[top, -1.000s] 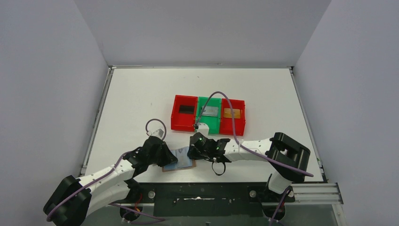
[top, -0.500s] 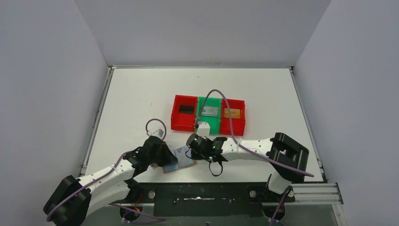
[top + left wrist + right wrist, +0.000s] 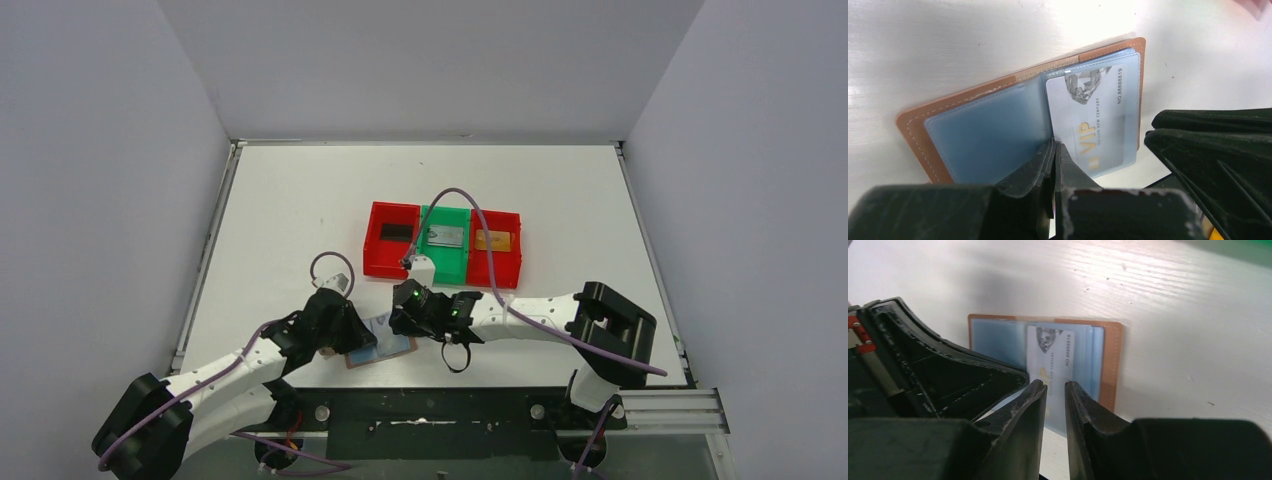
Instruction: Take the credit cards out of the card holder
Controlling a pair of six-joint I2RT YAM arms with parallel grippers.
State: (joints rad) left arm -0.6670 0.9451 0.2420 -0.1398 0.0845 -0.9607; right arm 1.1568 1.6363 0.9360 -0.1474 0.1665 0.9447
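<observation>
The tan card holder (image 3: 385,347) lies open near the table's front edge, grey-blue lining up (image 3: 978,130). A silver-white VIP card (image 3: 1093,115) sits in its right-hand clear pocket and also shows in the right wrist view (image 3: 1050,355). My left gripper (image 3: 1054,146) is shut, its tips resting on the lining at the fold. My right gripper (image 3: 1054,385) is open by a narrow gap with nothing between the fingers, over the VIP card. In the top view the left gripper (image 3: 357,335) and right gripper (image 3: 398,322) flank the holder.
Three joined bins stand behind the holder: a red bin (image 3: 372,240) with a black card (image 3: 397,232), a green bin (image 3: 443,262) with a silver card (image 3: 446,236), and a red bin (image 3: 515,250) with a gold card (image 3: 493,240). The right arm's cable loops over the bins.
My right gripper has shifted left over the holder, toward the left gripper. The left gripper and the holder have stayed put.
</observation>
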